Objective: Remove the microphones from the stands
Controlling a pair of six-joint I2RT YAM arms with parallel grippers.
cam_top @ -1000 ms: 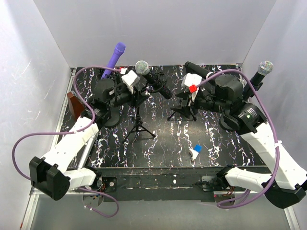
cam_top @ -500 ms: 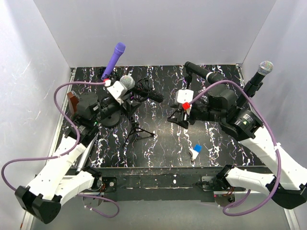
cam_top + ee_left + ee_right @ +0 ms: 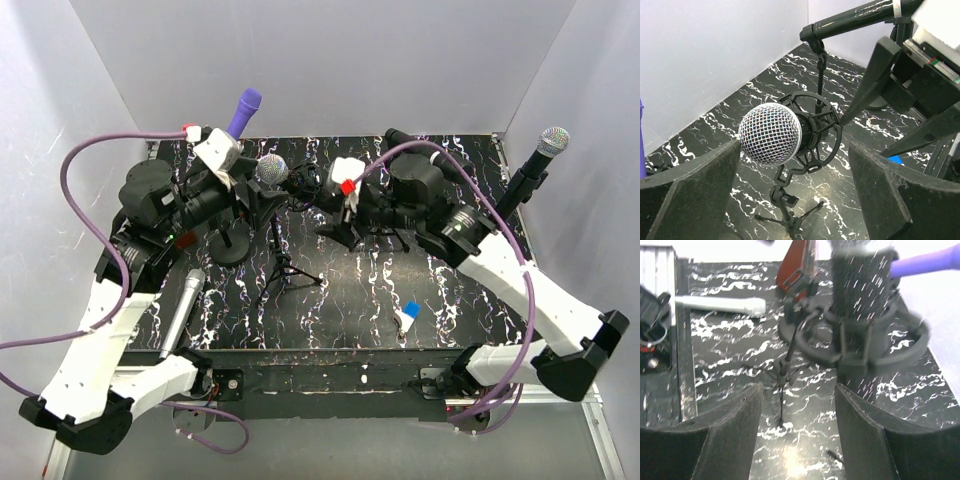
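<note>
At the far left of the overhead view you have a silver microphone (image 3: 180,310) lying flat on the marbled table (image 3: 350,300), just beside the left arm. Your left gripper (image 3: 794,150) is raised to the height of the stand's top. Its fingers (image 3: 690,195) are spread wide and hold nothing. Behind it, a purple microphone (image 3: 243,112) tilts up toward the back wall.

The microphone (image 3: 771,134) you are after comes next. Its mesh head faces your left wrist camera, in line with the gap between the two pads and touching neither. Its body is seated in the black ring mount (image 3: 817,130) on top of the tripod stand (image 3: 285,270), which stands upright near the middle of the table.

Your right gripper (image 3: 799,390) faces the mount from the opposite side. Its fingers (image 3: 880,440) stand apart and empty. The right wrist view is blurred, but it shows the mount and the microphone's body beyond the fingertips, not between them. From the left wrist you see one black finger pointing at the ring. Whether it touches the ring cannot be told.

Further right, a small blue and white piece (image 3: 408,313) lies near the table's front edge. A black microphone with a silver head (image 3: 540,155) stands tilted by the right wall.
</note>
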